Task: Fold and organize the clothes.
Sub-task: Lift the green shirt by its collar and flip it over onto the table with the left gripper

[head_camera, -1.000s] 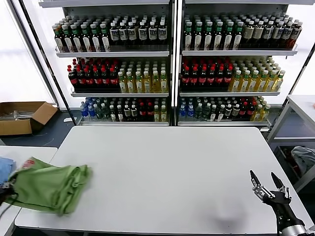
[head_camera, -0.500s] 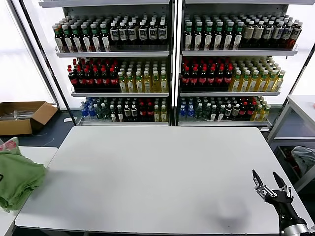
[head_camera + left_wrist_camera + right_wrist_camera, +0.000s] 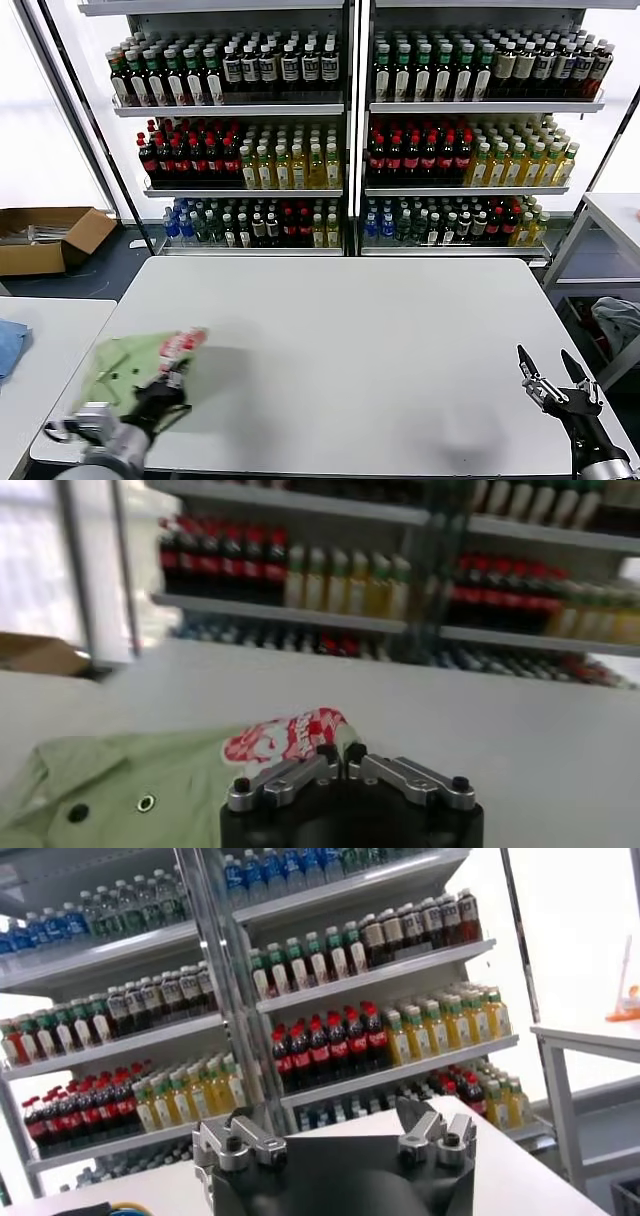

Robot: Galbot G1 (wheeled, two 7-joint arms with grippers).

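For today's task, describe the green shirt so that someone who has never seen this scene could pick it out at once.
Start at the big white table in front of the drink shelves and go to its near left corner. There the left gripper is shut on a light green polo shirt. Its red-and-white checkered print and small dark buttons set it apart from the plain blue cloth on the side table.

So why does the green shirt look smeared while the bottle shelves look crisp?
In the head view, the shirt and the left claw are streaked by motion blur, while the shelves stay sharp. In the left wrist view it's reversed: the shirt is fairly clear and the shelves behind are smeared.
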